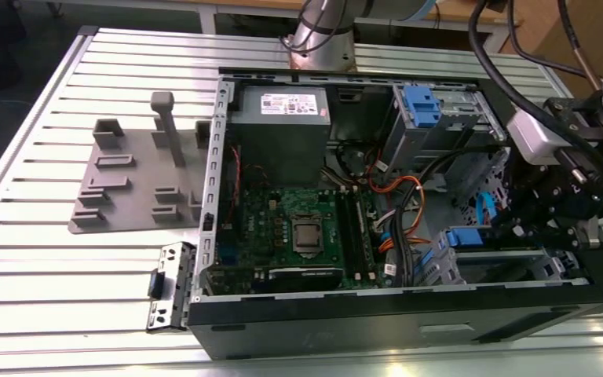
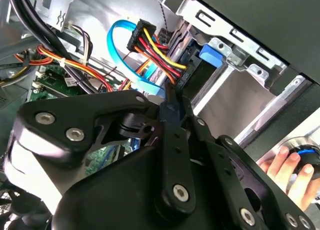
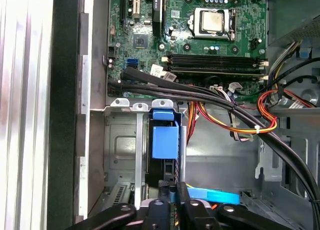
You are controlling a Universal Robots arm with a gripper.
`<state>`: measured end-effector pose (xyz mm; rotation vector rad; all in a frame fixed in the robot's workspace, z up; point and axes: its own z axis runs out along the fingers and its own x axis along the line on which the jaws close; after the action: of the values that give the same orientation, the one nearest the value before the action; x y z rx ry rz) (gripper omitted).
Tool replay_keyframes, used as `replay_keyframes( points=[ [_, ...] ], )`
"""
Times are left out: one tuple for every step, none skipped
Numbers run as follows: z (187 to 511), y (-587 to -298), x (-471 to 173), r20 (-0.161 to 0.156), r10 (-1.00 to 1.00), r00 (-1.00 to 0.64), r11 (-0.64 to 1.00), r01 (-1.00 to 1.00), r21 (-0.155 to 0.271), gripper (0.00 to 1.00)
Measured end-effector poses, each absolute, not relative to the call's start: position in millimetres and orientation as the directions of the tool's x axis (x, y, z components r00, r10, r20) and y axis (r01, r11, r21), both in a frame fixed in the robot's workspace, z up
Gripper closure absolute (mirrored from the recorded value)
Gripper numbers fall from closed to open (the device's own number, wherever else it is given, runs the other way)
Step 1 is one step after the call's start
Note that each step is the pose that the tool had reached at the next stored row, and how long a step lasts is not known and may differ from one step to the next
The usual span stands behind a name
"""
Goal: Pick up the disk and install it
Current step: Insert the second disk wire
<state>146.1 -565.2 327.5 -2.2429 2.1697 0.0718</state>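
The disk [image 3: 165,140] stands on edge in the drive cage at the computer case's front corner. Its blue rail frame faces the first wrist view, with a thin dark edge running back to my fingers. In the exterior view its blue rail [image 1: 471,236] shows at the lower right of the case. My black gripper [image 3: 172,192] reaches down into that corner, its two fingers pressed together on the disk's near edge. In the second wrist view the fingertips [image 2: 172,99] meet on the thin dark edge that leads into the cage slot [image 2: 192,72].
Black cable bundles [image 3: 200,92] and red-yellow power wires [image 2: 155,47] run close by the cage, with a blue data cable [image 2: 117,37] looping beside them. The motherboard [image 1: 301,228] covers part of the case floor. A person's hand [image 2: 287,165] rests outside the case. A grey fixture plate [image 1: 134,184] lies on the table.
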Motion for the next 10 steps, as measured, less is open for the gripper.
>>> replay_keyframes(
  points=[
    [327.5,-565.3,146.2,-0.047,-0.998,0.033,-0.034,-0.999,0.018,0.83],
    [327.6,-565.3,146.1,-0.046,-0.998,0.033,-0.034,-0.999,0.018,0.83],
    [328.0,-565.3,146.1,-0.046,-0.998,0.033,-0.034,-0.999,0.018,0.77],
    [328.5,-565.3,146.1,-0.045,-0.998,0.033,-0.034,-0.999,0.018,0.77],
    [330.6,-565.3,146.1,-0.045,-0.998,0.033,-0.033,-0.999,0.018,0.77],
    [334.4,-565.3,146.1,-0.046,-0.998,0.033,-0.033,-0.999,0.018,0.77],
    [338.4,-565.3,146.1,-0.046,-0.998,0.033,-0.033,-0.999,0.018,0.77],
    [341.4,-565.3,146.1,-0.046,-0.998,0.033,-0.033,-0.999,0.018,0.77],
    [343.5,-565.3,146.1,-0.046,-0.998,0.033,-0.033,-0.999,0.018,0.77],
    [344.2,-565.3,146.1,-0.047,-0.998,0.033,-0.033,-0.999,0.018,0.77]
  ],
)
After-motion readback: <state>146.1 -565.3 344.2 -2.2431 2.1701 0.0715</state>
